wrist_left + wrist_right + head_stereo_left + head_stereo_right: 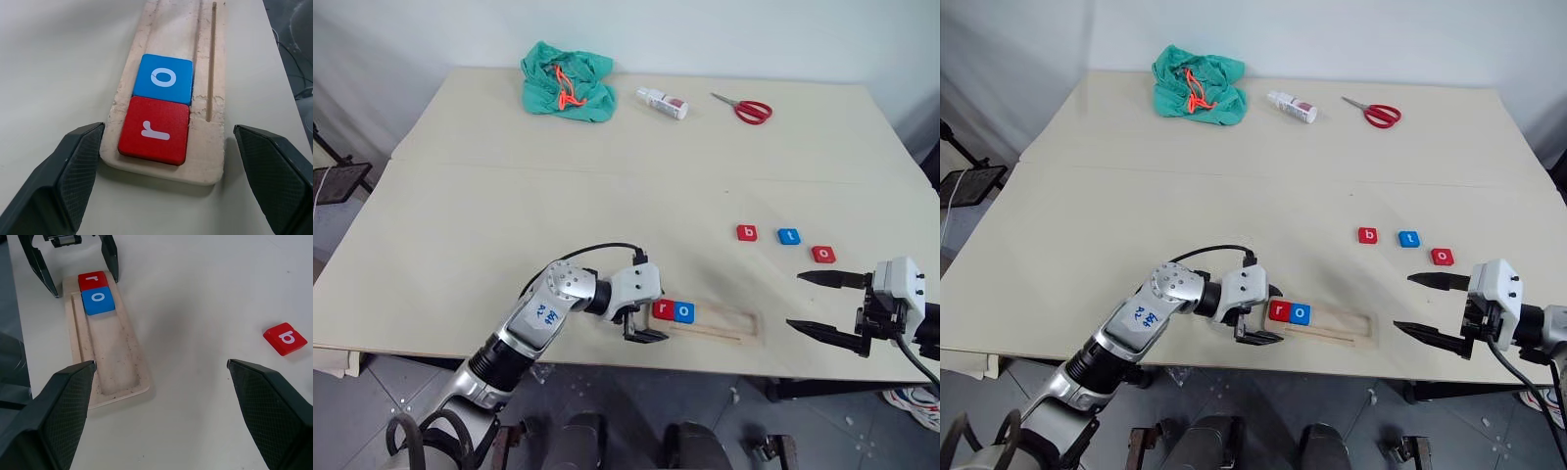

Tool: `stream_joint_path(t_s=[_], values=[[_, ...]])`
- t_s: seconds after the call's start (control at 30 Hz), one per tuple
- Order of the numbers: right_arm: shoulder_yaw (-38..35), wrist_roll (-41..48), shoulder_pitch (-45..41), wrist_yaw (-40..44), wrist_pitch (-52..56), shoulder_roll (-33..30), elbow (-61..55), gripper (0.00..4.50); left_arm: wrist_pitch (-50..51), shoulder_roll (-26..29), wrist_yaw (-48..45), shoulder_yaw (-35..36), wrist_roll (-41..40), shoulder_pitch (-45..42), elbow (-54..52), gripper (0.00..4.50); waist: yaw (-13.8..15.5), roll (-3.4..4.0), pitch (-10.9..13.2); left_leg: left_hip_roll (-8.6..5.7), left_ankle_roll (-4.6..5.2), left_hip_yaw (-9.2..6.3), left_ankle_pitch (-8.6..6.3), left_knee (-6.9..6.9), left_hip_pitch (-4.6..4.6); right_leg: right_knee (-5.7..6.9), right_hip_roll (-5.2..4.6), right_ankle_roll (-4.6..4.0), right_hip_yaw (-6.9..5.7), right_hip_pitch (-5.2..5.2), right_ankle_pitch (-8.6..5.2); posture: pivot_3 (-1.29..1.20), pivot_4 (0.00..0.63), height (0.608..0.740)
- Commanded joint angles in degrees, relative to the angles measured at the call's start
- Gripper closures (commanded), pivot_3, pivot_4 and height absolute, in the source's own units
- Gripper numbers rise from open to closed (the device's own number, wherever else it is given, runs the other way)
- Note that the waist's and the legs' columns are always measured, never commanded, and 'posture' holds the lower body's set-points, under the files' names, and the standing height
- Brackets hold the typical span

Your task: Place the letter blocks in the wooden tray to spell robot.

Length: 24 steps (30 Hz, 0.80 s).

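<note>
So the left arm is reaching in across the front of the bench, wrist bent so the left gripper points along the wooden tray from its left end, angled down a bit. Its fingers are spread wide, one on each side of that tray end, and they're not pinching anything. Right between them sits the red r block, tucked in at the end of the slot, with the blue o block touching it just beyond; the rest of the slot past that is bare wood. The right arm sits out by the right edge of the bench with the right gripper pointing roughly level toward the left, fingers spread fully apart and holding nothing. The far end of the tray lies just off its lower fingertip. The red b block, blue t block and red o block sit loose in a row on the bench, a little beyond that gripper's upper finger.
</note>
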Motion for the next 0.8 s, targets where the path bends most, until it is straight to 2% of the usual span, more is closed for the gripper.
stream_joint_path(t_s=[0.03, 0.2, 0.33, 0.47, 0.57, 0.8], values=[[-3.49, 1.34, 0.73, -1.72, 0.71, -0.16, -2.46, 0.0, 0.35, 2.36, -1.96, 3.39, -3.76, 0.77, -5.25, 0.03, -0.03, 0.01, 0.0, 0.0, 0.0, 0.0, 0.0, 0.0, 0.0, 0.0, 0.0, 0.0, 0.01, -0.01, 0.0, 0.0, 0.15, 0.74], [-4.89, 0.89, 2.64, -5.8, 2.28, 0.89, -4.27, 0.0, -3.33, 6.55, -7.97, 9.43, -11.63, 2.35, -6.61, 0.03, -0.06, 0.01, 0.01, 0.01, 0.0, 0.0, 0.0, -0.01, 0.01, -0.01, 0.0, 0.0, 0.02, 0.0, 0.0, 0.0, 0.15, 0.74], [-5.8, -2.41, 3.71, -19.13, 4.89, 6.01, -7.19, 0.0, -12.08, 8.72, -13.25, 15.45, -16.44, 2.73, -0.08, 0.03, 0.02, 0.03, 0.01, 0.03, 0.0, -0.01, 0.0, -0.01, 0.01, -0.01, 0.0, 0.0, 0.01, 0.0, 0.0, 0.0, 0.15, 0.74], [-6.84, -2.39, 5.03, -28.9, 8.76, 11.56, -10.99, 0.0, -22.15, 6.55, -12.86, 18.55, -16.83, 2.89, 6.92, 0.03, 0.06, 0.04, 0.01, -0.01, 0.0, -0.02, 0.0, -0.01, 0.02, -0.01, -0.01, 0.0, 0.01, 0.0, 0.0, 0.0, 0.15, 0.74], [-7.28, -3.5, 6.87, -34.57, 8.4, 15.51, -14.65, 0.0, -30.68, 1.2, -15.44, 23.75, -23.29, 3.92, 12.33, 0.03, -0.02, 0.05, 0.0, -0.02, 0.0, 0.0, 0.0, -0.05, 0.01, 0.02, -0.01, 0.0, 0.03, -0.04, 0.0, 0.0, 0.15, 0.74], [-8.26, -2.39, 12.64, -36.82, 7.51, 18.97, -19.23, 0.0, -43.24, 0.77, -18.1, 23.34, -19.79, 5.18, 22.36, 0.03, -0.18, 0.06, 0.0, -0.01, 0.0, 0.06, 0.0, -0.11, 0.14, 0.08, 0.0, 0.0, 0.06, -0.03, 0.0, 0.0, 0.15, 0.74]])
